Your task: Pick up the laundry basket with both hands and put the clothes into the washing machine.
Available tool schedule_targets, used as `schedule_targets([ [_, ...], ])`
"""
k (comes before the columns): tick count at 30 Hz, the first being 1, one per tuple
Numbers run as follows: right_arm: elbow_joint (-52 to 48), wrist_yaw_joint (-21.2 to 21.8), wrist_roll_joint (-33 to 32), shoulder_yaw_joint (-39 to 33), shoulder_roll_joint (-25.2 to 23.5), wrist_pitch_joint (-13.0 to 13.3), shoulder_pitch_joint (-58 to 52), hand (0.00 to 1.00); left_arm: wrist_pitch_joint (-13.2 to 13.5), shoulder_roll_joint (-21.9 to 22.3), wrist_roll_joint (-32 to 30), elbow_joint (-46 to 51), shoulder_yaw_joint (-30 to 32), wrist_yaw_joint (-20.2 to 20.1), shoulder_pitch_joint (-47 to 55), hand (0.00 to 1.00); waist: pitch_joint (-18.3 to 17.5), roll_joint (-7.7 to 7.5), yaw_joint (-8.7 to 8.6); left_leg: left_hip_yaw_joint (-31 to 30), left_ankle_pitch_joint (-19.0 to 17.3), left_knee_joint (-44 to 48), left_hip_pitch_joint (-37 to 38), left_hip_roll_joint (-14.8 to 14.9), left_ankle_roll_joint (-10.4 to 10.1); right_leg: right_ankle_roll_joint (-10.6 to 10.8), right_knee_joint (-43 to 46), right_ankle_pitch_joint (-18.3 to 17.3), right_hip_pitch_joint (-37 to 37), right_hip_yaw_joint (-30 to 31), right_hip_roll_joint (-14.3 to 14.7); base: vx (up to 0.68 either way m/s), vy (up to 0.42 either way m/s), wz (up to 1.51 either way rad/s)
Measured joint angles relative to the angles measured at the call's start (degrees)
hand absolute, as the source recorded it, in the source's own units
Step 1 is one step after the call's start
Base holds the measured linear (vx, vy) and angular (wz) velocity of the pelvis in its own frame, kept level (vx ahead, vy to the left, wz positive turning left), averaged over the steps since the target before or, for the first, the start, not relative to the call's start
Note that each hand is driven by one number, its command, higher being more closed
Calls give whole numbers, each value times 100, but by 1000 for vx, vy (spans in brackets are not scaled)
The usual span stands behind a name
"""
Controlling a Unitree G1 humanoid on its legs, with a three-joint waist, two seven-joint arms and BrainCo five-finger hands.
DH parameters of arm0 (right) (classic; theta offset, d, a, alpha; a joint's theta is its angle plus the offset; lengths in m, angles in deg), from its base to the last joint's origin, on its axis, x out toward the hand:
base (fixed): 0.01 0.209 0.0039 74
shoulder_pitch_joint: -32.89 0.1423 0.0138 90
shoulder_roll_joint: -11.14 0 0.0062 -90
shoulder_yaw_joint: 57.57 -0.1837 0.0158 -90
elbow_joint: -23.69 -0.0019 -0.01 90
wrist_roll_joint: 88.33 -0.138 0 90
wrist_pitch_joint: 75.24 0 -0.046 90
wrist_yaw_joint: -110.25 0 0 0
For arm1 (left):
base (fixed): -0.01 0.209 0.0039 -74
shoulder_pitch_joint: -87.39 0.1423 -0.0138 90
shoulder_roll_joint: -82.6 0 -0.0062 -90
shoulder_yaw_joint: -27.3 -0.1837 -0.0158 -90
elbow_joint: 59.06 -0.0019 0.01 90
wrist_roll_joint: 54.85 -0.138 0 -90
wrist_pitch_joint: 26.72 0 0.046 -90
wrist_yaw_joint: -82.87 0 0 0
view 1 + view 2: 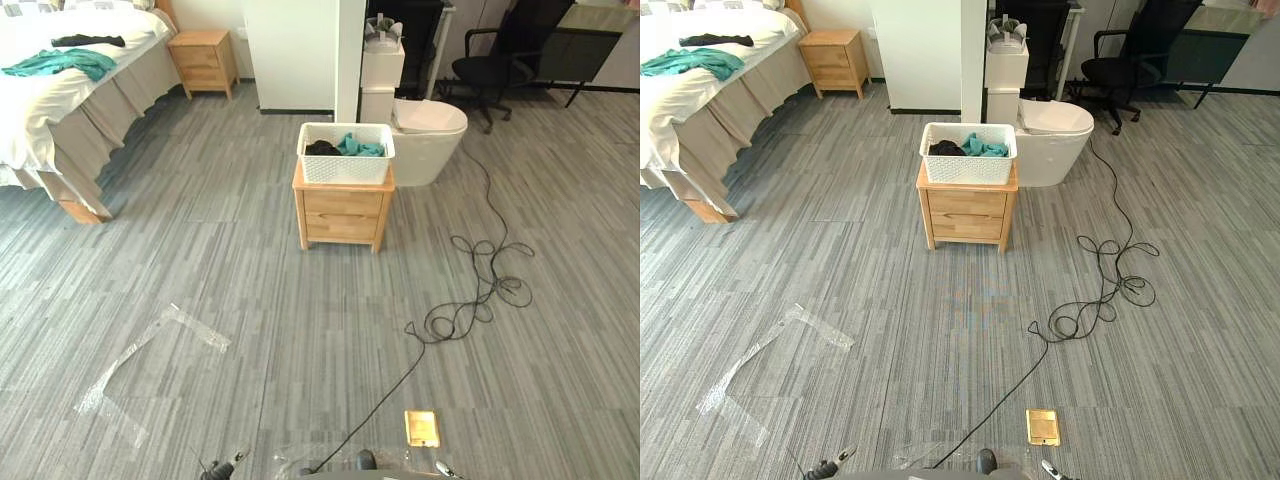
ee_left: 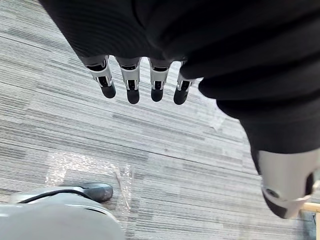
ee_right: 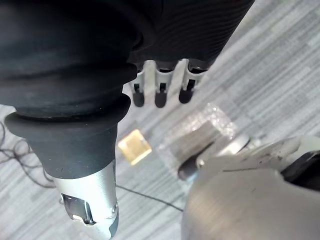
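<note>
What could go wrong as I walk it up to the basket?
The laundry basket covers nearly the whole top of the wooden nightstand, so an uneven push or grab could slide it off the edge. Clear tape lies partly lifted in the path ahead and might snag a step.

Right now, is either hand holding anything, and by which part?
Nothing is held. The left hand and right hand hang open over the floor, fingers relaxed; the laundry basket sits untouched on the wooden nightstand ahead.
</note>
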Motion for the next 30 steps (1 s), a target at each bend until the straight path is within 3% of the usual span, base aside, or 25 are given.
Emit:
schedule_targets([
  [7, 48, 6, 0, -214, -143, 5, 364, 0, 47, 165, 181, -128, 168, -16, -234, 0, 91, -7, -94, -20, 4, -15, 197, -32, 7, 14, -146, -9, 284, -68, -38, 74, 31, 5],
  [30, 66, -3, 1, -336, -190, 41, 411, 0, 49, 271, 392, -138, 178, -28, -326, 0, 224, 19, -118, 121, -16, -202, 187, 71, -12, 6, -273, -11, 216, -26, 79, -7, -5, -2],
])
